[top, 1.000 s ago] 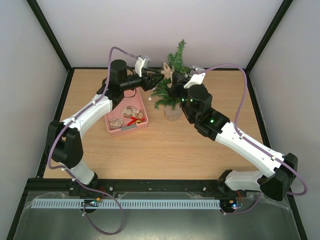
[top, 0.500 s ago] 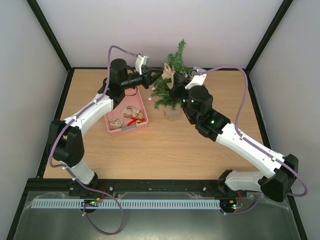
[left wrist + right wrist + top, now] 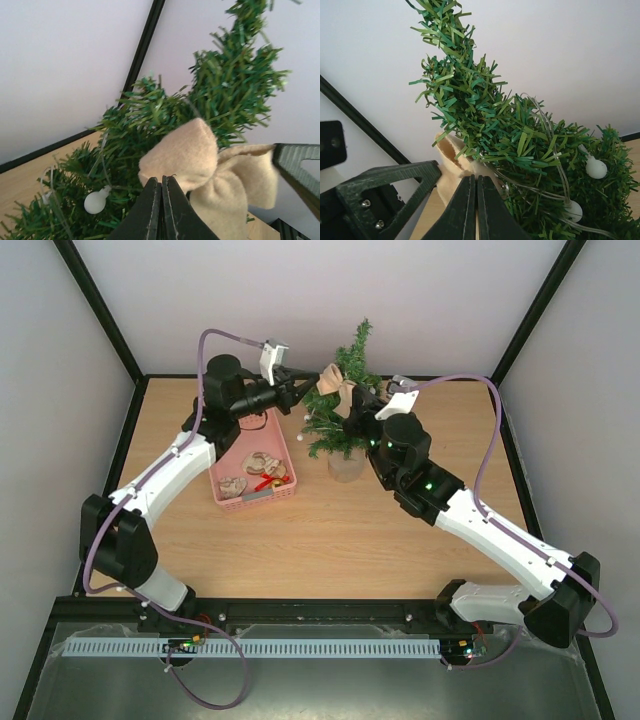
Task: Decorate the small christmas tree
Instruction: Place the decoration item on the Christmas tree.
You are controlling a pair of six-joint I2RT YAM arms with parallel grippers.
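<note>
Left gripper (image 3: pixel 161 200) risen, pinching beige bow (image 3: pixel 220 170) on tree (image 3: pixel 340 435), right gripper (image 3: pixel 472 200) closed, wooden table (image 3: pixel 350 540), white walls (image 3: pixel 300 300)

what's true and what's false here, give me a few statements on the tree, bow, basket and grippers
1. A beige bow sits against the tree. True.
2. The pink basket is empty. False: it holds ornaments.
3. Both grippers are wide open. False: the left gripper and right gripper have their fingers shut together.
4. Seen from above, the tree stands to the right of the basket. True.
</note>
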